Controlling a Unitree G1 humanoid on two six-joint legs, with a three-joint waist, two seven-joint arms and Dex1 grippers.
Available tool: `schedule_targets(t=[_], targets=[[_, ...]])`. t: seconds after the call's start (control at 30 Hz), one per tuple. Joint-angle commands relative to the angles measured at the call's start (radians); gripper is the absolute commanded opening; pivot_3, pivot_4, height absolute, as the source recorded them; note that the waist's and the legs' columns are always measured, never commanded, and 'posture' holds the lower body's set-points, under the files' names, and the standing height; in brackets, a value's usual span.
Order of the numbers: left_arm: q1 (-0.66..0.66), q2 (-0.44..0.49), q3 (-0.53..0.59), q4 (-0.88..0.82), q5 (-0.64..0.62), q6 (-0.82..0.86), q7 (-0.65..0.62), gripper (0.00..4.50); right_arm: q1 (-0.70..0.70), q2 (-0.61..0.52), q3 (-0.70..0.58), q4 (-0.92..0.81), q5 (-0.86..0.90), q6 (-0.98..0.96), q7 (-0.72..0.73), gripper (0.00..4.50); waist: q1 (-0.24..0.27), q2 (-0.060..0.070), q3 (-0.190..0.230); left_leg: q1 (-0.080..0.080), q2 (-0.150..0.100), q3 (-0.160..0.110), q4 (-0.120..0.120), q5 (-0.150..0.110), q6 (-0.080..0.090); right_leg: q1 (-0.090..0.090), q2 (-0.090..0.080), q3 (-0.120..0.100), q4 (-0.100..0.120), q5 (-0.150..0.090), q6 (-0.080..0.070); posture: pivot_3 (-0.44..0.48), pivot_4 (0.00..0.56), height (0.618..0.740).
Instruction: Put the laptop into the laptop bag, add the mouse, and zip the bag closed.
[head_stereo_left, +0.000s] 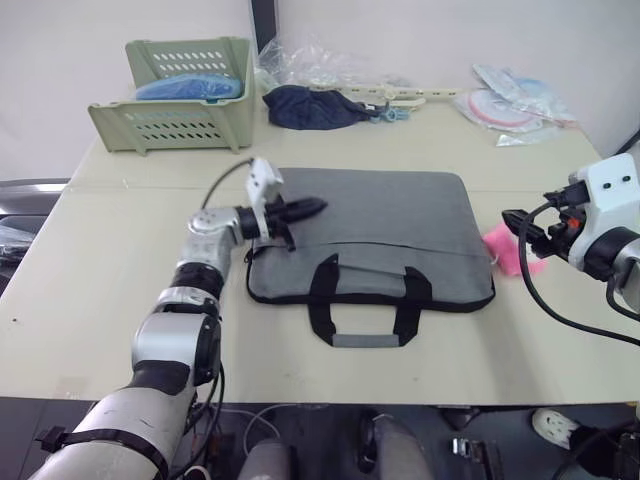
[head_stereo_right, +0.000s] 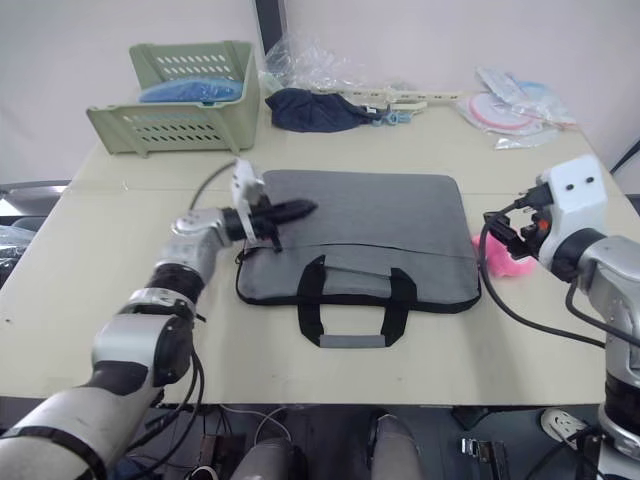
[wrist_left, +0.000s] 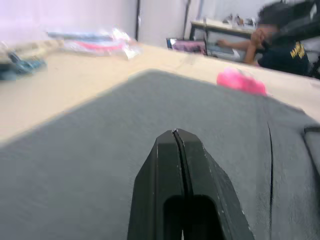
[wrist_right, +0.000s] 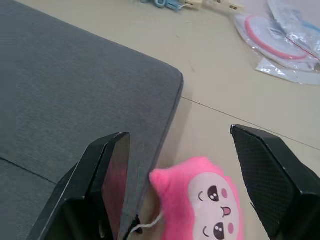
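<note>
Nearest the camera, the black strap handles (head_stereo_left: 365, 305) of the laptop bag (head_stereo_left: 400, 225) are lying flat on the table (head_stereo_left: 120, 250), pointing toward six o'clock. The grey bag itself is resting at the middle of the table, and its zipper line is seen running across the near panel; whether it is fully drawn cannot be told. The laptop and the mouse are presumably inside, judging by the flat, filled look of the bag.

At nine o'clock of the bag, the left gripper (head_stereo_left: 312, 207) is being held low over the fabric, its black fingers (wrist_left: 182, 165) pressed together with nothing between them. At three o'clock, the right gripper (wrist_right: 180, 165) is being held with its fingers spread wide on either side of a pink plush (wrist_right: 200, 200), which is lying just beside the bag's right edge, touching it or nearly so. A white cord or tag is showing beside the plush; it cannot be told whether this belongs to the zipper.

The step in hand is judged to be the zipping. The next move is thought to call for the zipper pull being located and pinched by the right gripper while the bag is being pinned down by the left.

Farther off, at eleven o'clock, a green basket (head_stereo_left: 180, 100) is standing; a dark navy cloth bundle (head_stereo_left: 315, 107) is lying at twelve, and plastic packets (head_stereo_left: 515, 100) at one o'clock.
</note>
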Motion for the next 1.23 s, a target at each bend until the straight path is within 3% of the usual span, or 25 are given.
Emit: schedule_targets(t=[0.03,0.1,0.23,0.3,0.37,0.53,0.63,0.77,1.0,1.23], targets=[[0.019,0.097,0.061,-0.311,-0.104,0.186,0.052,0.53,-0.022,-0.034,-0.027,-0.084,0.062,0.05,0.025,3.62,-0.002,0.0,0.0,0.0,0.0,0.0,0.0,0.0,0.0,-0.001,0.0,0.0,0.001,0.0,0.0,0.0,0.15,0.74],[0.054,0.148,0.079,-0.441,-0.148,0.303,0.077,1.12,-0.027,-0.052,-0.038,-0.097,0.095,0.075,0.046,3.62,-0.002,0.0,0.0,0.0,0.0,0.0,0.0,0.0,0.0,-0.001,0.0,0.0,0.001,0.0,0.0,0.0,0.15,0.74],[0.128,0.243,0.095,-0.622,-0.185,0.441,0.126,2.69,-0.022,-0.105,-0.055,-0.096,0.144,0.088,0.089,3.62,0.003,0.0,0.0,0.0,0.0,0.0,0.0,0.0,0.0,0.0,0.0,0.0,0.001,0.0,0.0,0.0,0.15,0.74],[0.175,0.306,0.112,-0.704,-0.211,0.517,0.131,3.68,-0.009,-0.152,-0.071,-0.067,0.157,0.072,0.129,3.62,0.004,0.0,0.001,-0.001,0.0,0.0,0.001,0.0,0.0,0.0,0.0,0.0,0.001,0.0,0.0,0.0,0.15,0.74],[0.247,0.393,0.122,-0.78,-0.224,0.606,0.114,4.39,-0.001,-0.214,-0.098,-0.021,0.176,0.055,0.197,3.62,0.005,0.0,0.001,-0.001,0.0,0.0,0.002,0.0,0.0,0.0,0.0,0.0,0.001,0.0,0.0,0.0,0.15,0.74],[0.367,0.517,0.151,-0.899,-0.282,0.733,0.103,4.39,0.032,-0.321,-0.131,0.047,0.213,0.014,0.32,3.62,0.0,0.001,0.002,-0.001,0.0,0.001,0.002,0.0,-0.001,-0.001,0.0,0.0,0.0,0.0,0.0,0.0,0.15,0.74],[0.441,0.62,0.215,-1.019,-0.415,0.934,0.055,4.39,0.058,-0.384,-0.148,0.06,0.252,0.005,0.422,3.62,0.002,-0.002,0.005,-0.004,0.001,0.001,0.002,-0.001,-0.001,0.0,0.0,0.001,0.0,0.0,0.0,0.0,0.15,0.74],[0.501,0.709,0.325,-1.074,-0.532,1.066,0.034,4.39,0.047,-0.455,-0.15,0.106,0.275,-0.02,0.506,3.62,0.003,-0.002,0.006,-0.003,0.001,0.001,0.002,-0.001,-0.001,-0.001,0.0,0.001,0.0,0.0,0.0,0.0,0.15,0.74],[0.578,0.821,0.411,-1.075,-0.588,1.106,0.002,4.39,-0.033,-0.54,-0.098,0.223,0.274,-0.107,0.582,3.62,0.0,0.0,0.007,-0.003,0.001,0.003,0.002,-0.001,-0.003,0.0,0.001,0.004,0.001,0.0,0.0,0.0,0.15,0.74],[0.562,0.822,0.365,-1.025,-0.57,1.03,0.014,4.39,-0.036,-0.55,-0.079,0.208,0.276,-0.118,0.603,3.62,0.001,0.002,0.008,-0.003,0.001,0.004,0.002,-0.001,-0.003,-0.001,0.001,0.005,0.001,0.0,0.0,0.0,0.15,0.74]])
